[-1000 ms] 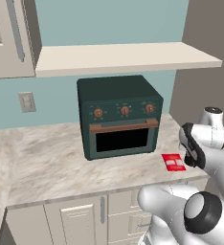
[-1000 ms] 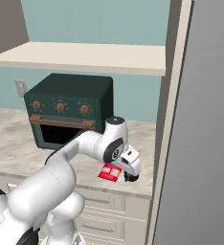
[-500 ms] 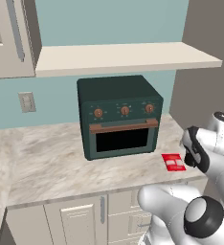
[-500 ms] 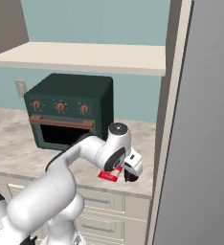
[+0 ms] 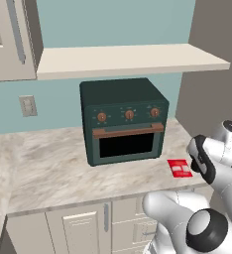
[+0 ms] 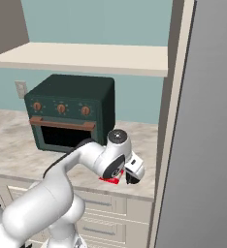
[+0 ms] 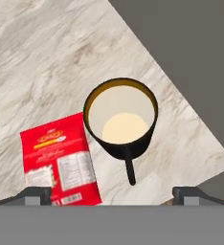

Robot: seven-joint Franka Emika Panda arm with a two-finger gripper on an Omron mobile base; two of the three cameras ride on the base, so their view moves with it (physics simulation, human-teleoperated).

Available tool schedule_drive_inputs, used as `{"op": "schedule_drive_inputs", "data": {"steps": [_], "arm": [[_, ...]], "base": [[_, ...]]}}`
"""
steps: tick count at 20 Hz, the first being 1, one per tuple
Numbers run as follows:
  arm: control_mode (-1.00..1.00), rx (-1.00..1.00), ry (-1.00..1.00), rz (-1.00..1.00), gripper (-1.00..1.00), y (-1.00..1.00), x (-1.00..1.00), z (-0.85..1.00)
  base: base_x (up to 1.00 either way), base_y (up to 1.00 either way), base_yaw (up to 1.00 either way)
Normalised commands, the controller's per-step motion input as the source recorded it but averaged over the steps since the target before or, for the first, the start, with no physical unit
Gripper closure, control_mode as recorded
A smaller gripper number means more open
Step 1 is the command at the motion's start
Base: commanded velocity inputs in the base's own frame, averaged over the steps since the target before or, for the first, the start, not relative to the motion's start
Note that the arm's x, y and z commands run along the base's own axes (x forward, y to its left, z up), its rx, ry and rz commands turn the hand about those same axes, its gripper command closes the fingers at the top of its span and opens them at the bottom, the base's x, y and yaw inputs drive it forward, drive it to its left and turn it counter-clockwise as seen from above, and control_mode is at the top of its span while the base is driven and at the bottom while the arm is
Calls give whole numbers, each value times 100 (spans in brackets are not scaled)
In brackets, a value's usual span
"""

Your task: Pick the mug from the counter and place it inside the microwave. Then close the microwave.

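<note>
The small black cylindrical mug with cream-yellow inside stands upright on the light marbled stone tabletop — just beside a flat red packet. The end effector hangs above it, fingers spread apart, grasping nothing.

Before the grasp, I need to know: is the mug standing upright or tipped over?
Upright. The hand view looks straight down into the mug: its round rim and cream inside face up, and it stands on the counter.

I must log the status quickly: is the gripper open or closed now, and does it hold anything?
Gripper: open, holding nothing; the mug stands free on the counter between and beyond its fingertips.
</note>
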Motion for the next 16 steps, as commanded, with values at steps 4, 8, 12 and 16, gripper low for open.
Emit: {"op": "schedule_drive_inputs", "data": {"steps": [4,8,12,16], "arm": [[-100,-9,2,-2,-100,0,0,1],[-100,-7,3,-2,-100,-1,0,-1],[-100,-2,2,0,-100,-10,1,-18],[-100,0,0,0,-100,-15,1,-21]], "base": [[0,0,0],[0,0,0],[0,0,0],[0,0,0]]}}
